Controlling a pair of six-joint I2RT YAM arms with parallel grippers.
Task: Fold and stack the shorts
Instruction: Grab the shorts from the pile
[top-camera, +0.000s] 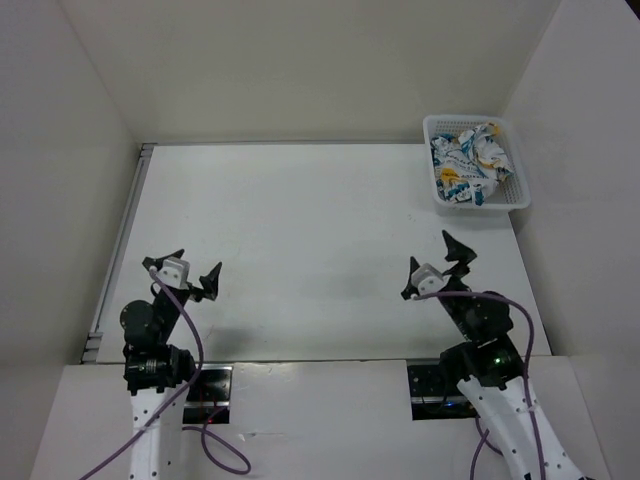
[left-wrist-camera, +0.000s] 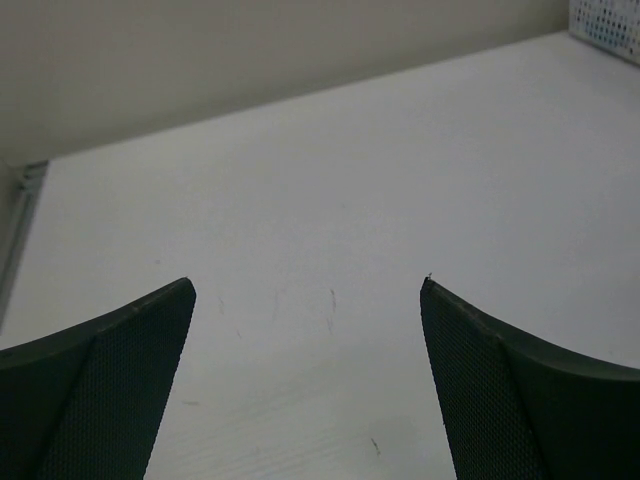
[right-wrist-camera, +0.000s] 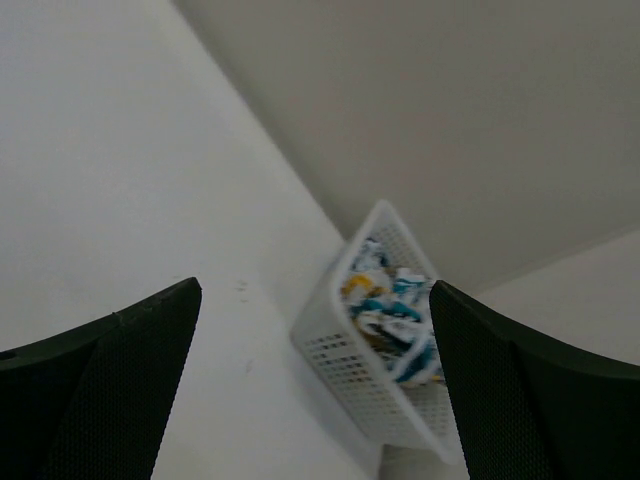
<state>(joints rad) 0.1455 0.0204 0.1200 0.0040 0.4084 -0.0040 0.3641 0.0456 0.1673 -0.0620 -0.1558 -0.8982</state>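
White worktop (top-camera: 300, 240), plain pale walls on three sides. We see the left jaws spread wide apart with nothing between them, over bare worktop at the near left. The right jaws are also wide apart and hold nothing; they sit at the near right, pointed toward the far right corner. Behind them, the left arm (top-camera: 150, 335) and the right arm (top-camera: 485, 345) stand at the near edge, each with a purple cable (top-camera: 195, 345) running down it. The shorts (top-camera: 470, 160) lie crumpled in a heap inside the white basket (top-camera: 478, 208), not folded. The basket sits in the far right corner, close by the right wall, well apart from both jaws. A metal rail (top-camera: 120, 250) runs along the worktop's left edge.
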